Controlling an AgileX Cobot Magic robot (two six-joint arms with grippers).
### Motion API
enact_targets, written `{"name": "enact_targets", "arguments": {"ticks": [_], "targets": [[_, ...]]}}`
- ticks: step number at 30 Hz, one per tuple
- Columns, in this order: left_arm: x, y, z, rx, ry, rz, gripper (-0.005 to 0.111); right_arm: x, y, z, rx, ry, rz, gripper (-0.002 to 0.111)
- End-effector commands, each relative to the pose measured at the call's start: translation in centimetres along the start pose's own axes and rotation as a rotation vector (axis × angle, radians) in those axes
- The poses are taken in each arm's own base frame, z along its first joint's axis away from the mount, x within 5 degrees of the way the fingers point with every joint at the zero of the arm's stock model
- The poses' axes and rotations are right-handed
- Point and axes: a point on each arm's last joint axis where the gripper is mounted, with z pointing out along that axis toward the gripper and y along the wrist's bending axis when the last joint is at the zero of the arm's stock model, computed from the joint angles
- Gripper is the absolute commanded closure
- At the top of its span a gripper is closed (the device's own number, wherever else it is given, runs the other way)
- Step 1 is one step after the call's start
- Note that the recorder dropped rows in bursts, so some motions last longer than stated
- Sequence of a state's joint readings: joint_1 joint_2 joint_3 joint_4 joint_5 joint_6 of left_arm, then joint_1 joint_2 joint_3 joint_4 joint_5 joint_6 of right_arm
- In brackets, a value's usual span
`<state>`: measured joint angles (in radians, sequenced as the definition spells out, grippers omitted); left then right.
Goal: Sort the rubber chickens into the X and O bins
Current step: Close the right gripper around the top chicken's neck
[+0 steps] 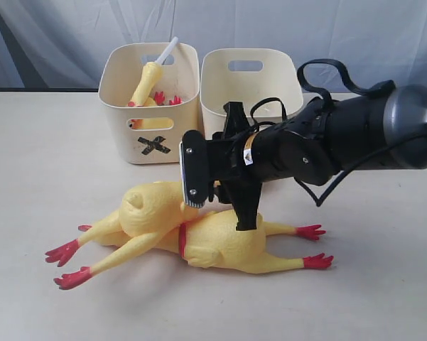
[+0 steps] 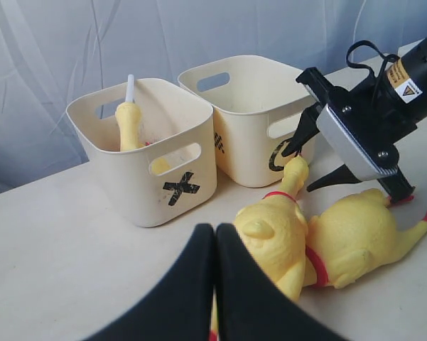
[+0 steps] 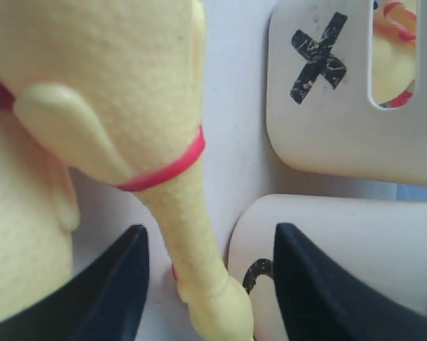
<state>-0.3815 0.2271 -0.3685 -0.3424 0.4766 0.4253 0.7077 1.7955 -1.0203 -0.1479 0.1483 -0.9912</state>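
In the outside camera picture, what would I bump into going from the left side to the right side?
left chicken's red feet → X bin → O bin → right chicken's red feet

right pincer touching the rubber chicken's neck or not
Apart. The right wrist view shows the right pincer open astride the rubber chicken's neck, a clear gap beside each finger.

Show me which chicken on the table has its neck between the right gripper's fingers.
The chicken with feet pointing left in the exterior view; the other chicken's feet point right.
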Motion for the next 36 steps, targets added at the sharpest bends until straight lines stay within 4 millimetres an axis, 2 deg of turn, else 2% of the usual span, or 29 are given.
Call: {"name": "enact_targets", "arguments": {"ticks": [1, 6, 11, 21, 25, 30, 36], "targets": [[-0.3, 0.0, -0.2, -0.005, -0.018, -0.002, 0.107, 0.2, -0.4, -0.2, 0.013, 0.002, 0.003, 0.057], [-0.3, 0.0, -0.2, -0.005, -0.018, -0.002, 0.107, 0.2, -0.4, -0.1, 0.023, -0.005, 0.003, 0.057], [-0.3, 0.0, -0.2, -0.005, -0.018, -0.002, 0.107, 0.4, 0.2, 1.1, -0.002, 0.004, 0.002, 0.057], [-0.3, 0.0, -0.2, -0.006, -0.02, -0.002, 0.107, -0.1, -0.9, 2.0, -0.01, 0.014, 0.015, 0.057], [-0.3, 0.0, -0.2, -0.006, -0.022, -0.002, 0.107, 0.4, -0.3, 2.0, -0.085, 0.069, -0.011, 0.057], [-0.3, 0.0, -0.2, -0.006, -0.022, -0.002, 0.107, 0.4, -0.4, 2.0, -0.077, 0.069, -0.028, 0.057], [-0.3, 0.1, -0.2, -0.007, -0.024, -0.002, 0.107, 0.7, 0.1, 3.1, -0.101, 0.083, -0.017, 0.057]]}}
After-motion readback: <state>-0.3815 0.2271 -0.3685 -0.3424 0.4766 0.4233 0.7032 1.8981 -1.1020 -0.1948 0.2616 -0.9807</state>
